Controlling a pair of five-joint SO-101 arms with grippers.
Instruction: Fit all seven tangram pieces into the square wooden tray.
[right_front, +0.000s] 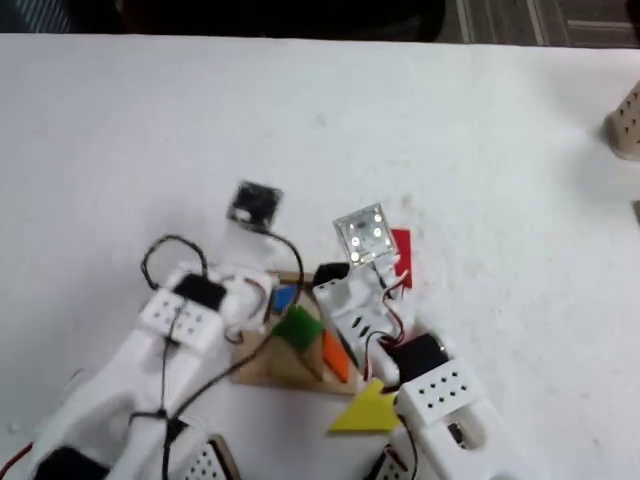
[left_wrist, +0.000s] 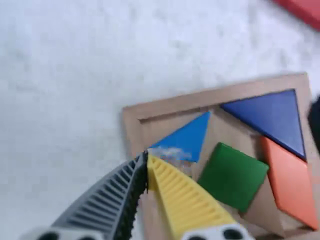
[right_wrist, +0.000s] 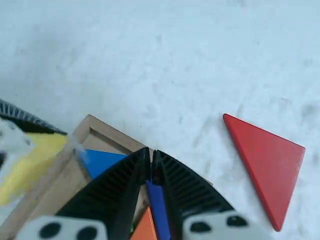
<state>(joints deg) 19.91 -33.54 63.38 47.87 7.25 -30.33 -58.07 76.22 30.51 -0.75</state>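
Fingers of the left claw (left_wrist: 146, 162) are pressed together, empty, their tip touching the light blue triangle (left_wrist: 185, 140) inside the wooden tray (left_wrist: 131, 125). The right claw (right_wrist: 150, 152), all but closed and also empty, hangs over the dark blue triangle (left_wrist: 272, 117). A red triangle (right_wrist: 262, 157) lies on the counter (right_wrist: 150, 50) near the tray.

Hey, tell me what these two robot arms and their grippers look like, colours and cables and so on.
The left arm and right arm are white blocky shells with small dark holes and black motor blocks, trailed by black cables. The left gripper has one grey finger and one yellow finger, both ribbed. The right gripper has ribbed black fingers.
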